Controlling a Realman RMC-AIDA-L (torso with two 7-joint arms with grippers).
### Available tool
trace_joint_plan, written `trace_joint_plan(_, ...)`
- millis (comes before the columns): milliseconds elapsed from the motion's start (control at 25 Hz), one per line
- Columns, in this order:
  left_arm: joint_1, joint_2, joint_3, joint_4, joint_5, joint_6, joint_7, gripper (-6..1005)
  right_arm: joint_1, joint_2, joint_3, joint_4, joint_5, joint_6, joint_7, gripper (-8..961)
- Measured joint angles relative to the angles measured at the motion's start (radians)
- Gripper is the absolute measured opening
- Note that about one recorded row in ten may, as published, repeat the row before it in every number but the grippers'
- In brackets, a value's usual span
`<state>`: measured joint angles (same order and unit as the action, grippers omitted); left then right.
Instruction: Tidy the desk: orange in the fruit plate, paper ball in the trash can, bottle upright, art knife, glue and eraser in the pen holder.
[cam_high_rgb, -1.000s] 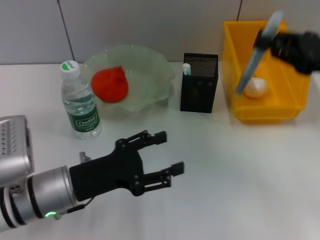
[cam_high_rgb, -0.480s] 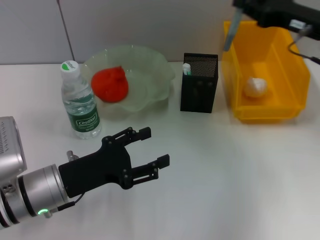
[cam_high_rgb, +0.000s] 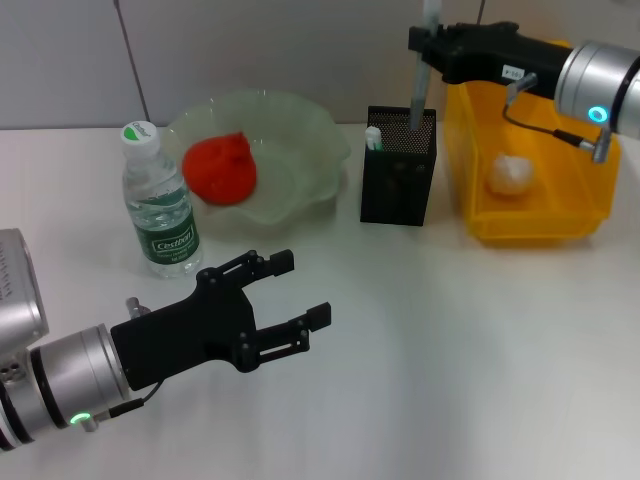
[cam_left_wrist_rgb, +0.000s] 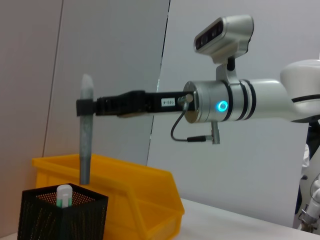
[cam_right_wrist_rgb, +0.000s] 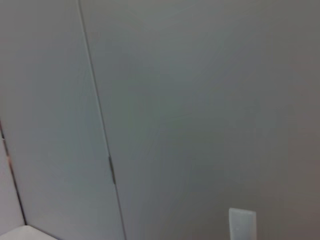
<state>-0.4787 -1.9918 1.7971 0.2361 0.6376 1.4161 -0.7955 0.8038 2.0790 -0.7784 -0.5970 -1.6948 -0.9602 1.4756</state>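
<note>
**Art knife held upright over the mesh pen holder**

The right gripper (cam_high_rgb: 428, 42) is clenched on a slim grey art knife (cam_high_rgb: 424, 70), held vertical with its lower tip at the far-right corner of the black mesh pen holder (cam_high_rgb: 398, 170). A white-capped glue stick (cam_high_rgb: 373, 137) stands inside. A crumpled paper ball (cam_high_rgb: 510, 174) lies in the yellow plastic trash can (cam_high_rgb: 560, 225). The orange (cam_high_rgb: 220, 168) sits in the translucent scalloped fruit plate (cam_high_rgb: 300, 190); the ribbed clear bottle (cam_high_rgb: 160, 203) stands upright. The left gripper (cam_high_rgb: 295, 295) hovers near, fingers spread, empty.
</note>
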Motion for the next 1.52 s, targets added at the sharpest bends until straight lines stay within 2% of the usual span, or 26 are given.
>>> trace_joint_plan(240, -0.002, 0.007, 0.000, 0.000, -0.001, -0.002, -0.006, 815, 0.027, 0.001, -0.007, 0.096, 0.071, 0.072, -0.088, 141)
trace_joint_plan(480, -0.006, 0.015, 0.000, 0.000, 0.001, -0.002, -0.008, 815, 0.054, 0.001, -0.007, 0.150, 0.087, 0.135, -0.112, 198)
trace_joint_plan(1000, -0.009, 0.021, 0.001, -0.001, 0.005, -0.008, -0.019, 814, 0.054, 0.004, -0.006, 0.171, 0.089, 0.152, -0.112, 320)
trace_joint_plan(1240, -0.009, 0.021, 0.001, -0.002, 0.005, -0.011, -0.019, 815, 0.036, 0.006, -0.001, 0.169, 0.201, 0.150, -0.113, 551)
trace_joint_plan(1280, -0.009, 0.021, 0.001, -0.002, 0.005, -0.011, -0.020, 815, 0.009, 0.004, 0.000, 0.166, 0.271, 0.076, -0.112, 579)
trace_joint_plan(1360, -0.009, 0.021, 0.001, -0.002, 0.005, -0.011, -0.020, 815, -0.007, 0.002, 0.003, 0.165, 0.299, 0.028, -0.110, 634)
trace_joint_plan(1400, -0.009, 0.021, 0.001, -0.002, 0.005, -0.011, -0.020, 815, -0.060, -0.002, 0.006, 0.159, 0.361, -0.143, -0.105, 661)
trace_joint_plan(1440, -0.003, 0.026, 0.001, 0.008, 0.005, 0.007, -0.034, 815, -0.060, -0.002, 0.006, 0.159, 0.361, -0.143, -0.105, 672)
trace_joint_plan(1480, 0.000, 0.033, 0.002, 0.011, 0.005, 0.033, -0.052, 815, -0.122, -0.003, 0.006, 0.142, 0.391, -0.319, -0.095, 683)
trace_joint_plan(1520, 0.000, 0.033, 0.002, 0.011, 0.005, 0.033, -0.052, 815, -0.122, -0.003, 0.006, 0.142, 0.391, -0.319, -0.095, 694)
